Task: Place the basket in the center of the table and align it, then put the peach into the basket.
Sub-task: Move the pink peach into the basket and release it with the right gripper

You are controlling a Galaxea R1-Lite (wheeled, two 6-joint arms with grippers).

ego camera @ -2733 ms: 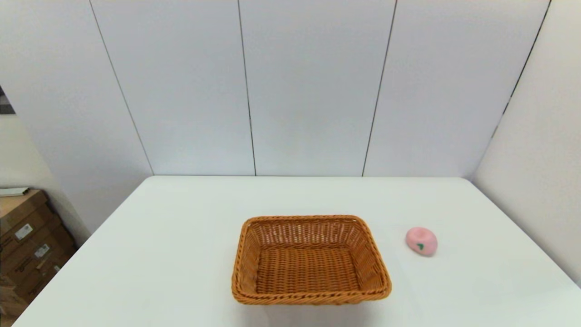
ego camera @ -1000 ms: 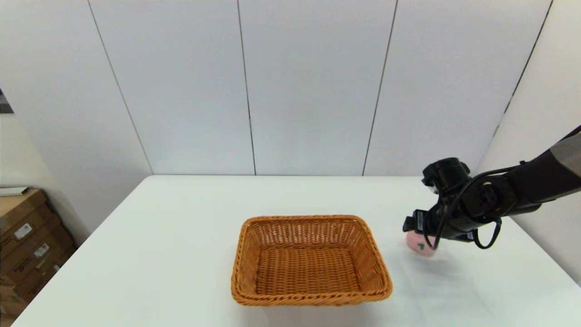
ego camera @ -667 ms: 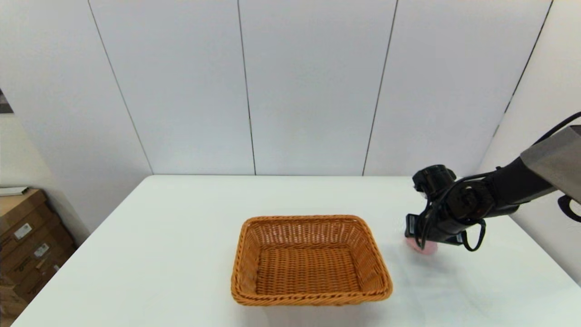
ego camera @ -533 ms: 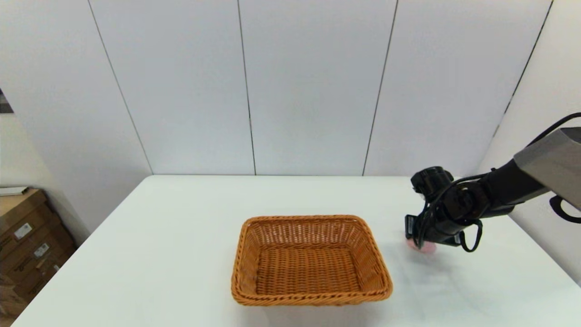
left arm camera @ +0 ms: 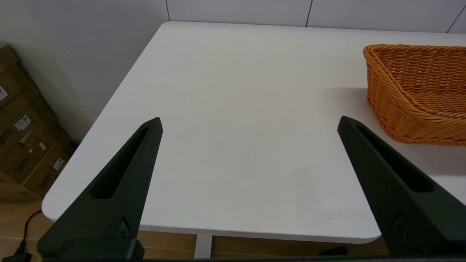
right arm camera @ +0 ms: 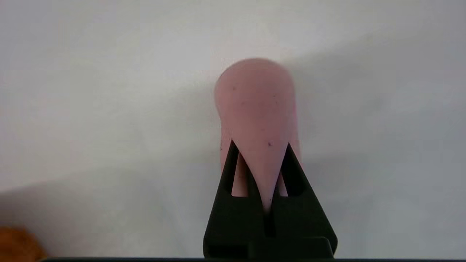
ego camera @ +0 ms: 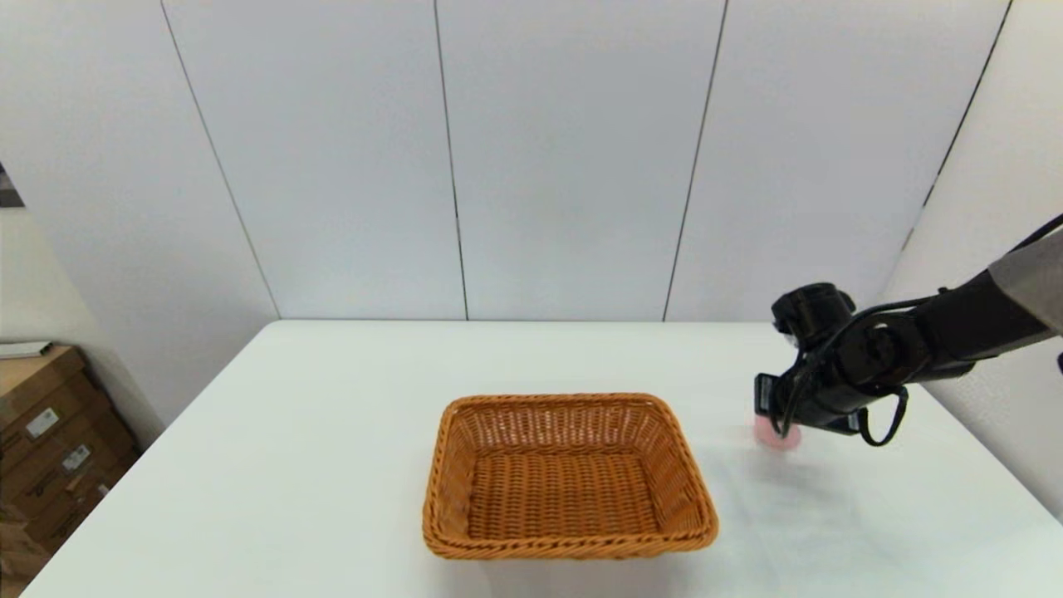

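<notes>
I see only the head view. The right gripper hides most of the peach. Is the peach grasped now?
Observer: Yes. In the right wrist view the right gripper is shut on the peach, which is squeezed narrow.
Operator: Where is the left gripper? I do not see it.
Observer: The left gripper is open over the table, with nothing between its fingers.
Operator: Is it near the basket?
Observer: The basket stands apart from it, to one side.
</notes>
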